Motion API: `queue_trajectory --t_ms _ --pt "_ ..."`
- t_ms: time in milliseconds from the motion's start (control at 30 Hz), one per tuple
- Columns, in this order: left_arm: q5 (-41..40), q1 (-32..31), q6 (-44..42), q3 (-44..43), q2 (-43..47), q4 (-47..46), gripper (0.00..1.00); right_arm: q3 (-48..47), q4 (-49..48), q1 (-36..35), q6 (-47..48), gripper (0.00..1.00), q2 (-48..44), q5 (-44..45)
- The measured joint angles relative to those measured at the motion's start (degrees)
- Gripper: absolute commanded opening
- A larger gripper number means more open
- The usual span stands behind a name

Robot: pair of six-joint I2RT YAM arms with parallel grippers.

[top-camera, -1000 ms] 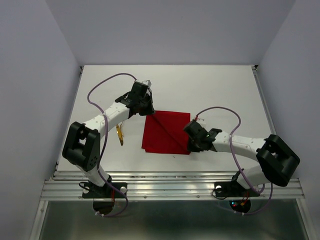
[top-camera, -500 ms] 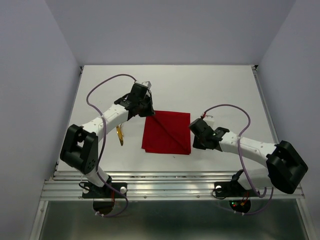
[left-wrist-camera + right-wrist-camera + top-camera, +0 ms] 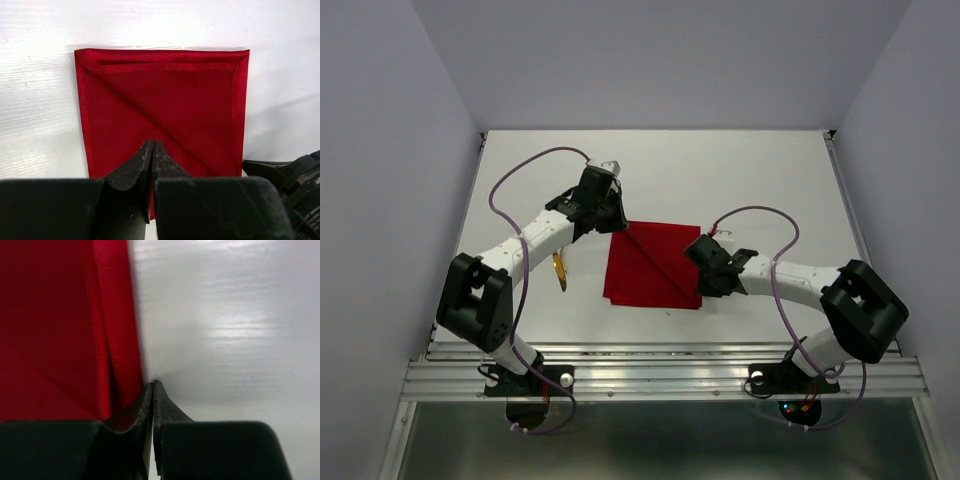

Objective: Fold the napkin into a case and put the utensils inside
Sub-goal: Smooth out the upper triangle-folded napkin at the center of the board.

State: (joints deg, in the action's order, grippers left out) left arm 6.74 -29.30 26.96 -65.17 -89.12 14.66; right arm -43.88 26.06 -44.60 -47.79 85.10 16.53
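Observation:
The red napkin [image 3: 655, 265] lies flat on the white table as a folded square with a diagonal crease; it sits in the middle of the left wrist view [image 3: 165, 105]. My left gripper [image 3: 620, 225] is at its far left corner, shut, with its tips [image 3: 152, 144] well above the cloth. My right gripper [image 3: 702, 288] is at the napkin's right edge, also shut. Its tips [image 3: 153, 384] meet the table just beside the layered red edge [image 3: 120, 340]. A gold utensil [image 3: 560, 272] lies left of the napkin, partly hidden under the left arm.
The white table [image 3: 770, 180] ends at a metal rail [image 3: 660, 365] along the near side. Grey walls enclose the far, left and right sides. Purple cables loop above both arms.
The right gripper swung out to the right off the napkin, then came back to its right edge. The left arm has barely moved.

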Motion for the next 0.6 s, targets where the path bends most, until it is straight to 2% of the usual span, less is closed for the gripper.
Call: queue_trajectory --t_ms 233,367,400,433,467,500,567,600 --pt "-0.9 0.0 0.0 -0.1 0.0 0.9 0.25 -5.1 -3.4 -3.2 0.2 0.07 5.7 -1.8" --pt "-1.4 0.0 -0.1 -0.1 0.0 1.3 0.31 -7.1 -4.3 -4.4 0.2 0.11 7.3 -3.0" --pt "-1.5 0.0 -0.1 -0.1 0.0 1.4 0.32 -7.3 -4.2 -4.6 0.2 0.13 7.3 -2.8" --pt "-1.7 0.0 -0.1 -0.1 0.0 1.5 0.36 -7.4 -4.0 -4.6 0.3 0.19 7.2 -2.3" --pt "-1.9 -0.1 -0.1 -0.1 0.0 1.5 0.4 -7.4 -3.7 -4.8 0.4 0.21 6.8 -1.4" --pt "-2.2 -0.3 -0.1 -0.1 0.0 1.5 0.5 -7.4 -3.1 -4.7 0.6 0.27 6.3 -0.8" --pt "-2.7 -0.9 -0.2 -0.1 0.0 1.6 0.55 -7.1 -2.4 -3.5 1.0 0.3 4.6 -0.2" --pt "-3.2 -1.3 -0.2 -0.2 -0.1 2.0 0.58 -6.0 -2.4 -2.2 1.3 0.35 2.8 0.0"
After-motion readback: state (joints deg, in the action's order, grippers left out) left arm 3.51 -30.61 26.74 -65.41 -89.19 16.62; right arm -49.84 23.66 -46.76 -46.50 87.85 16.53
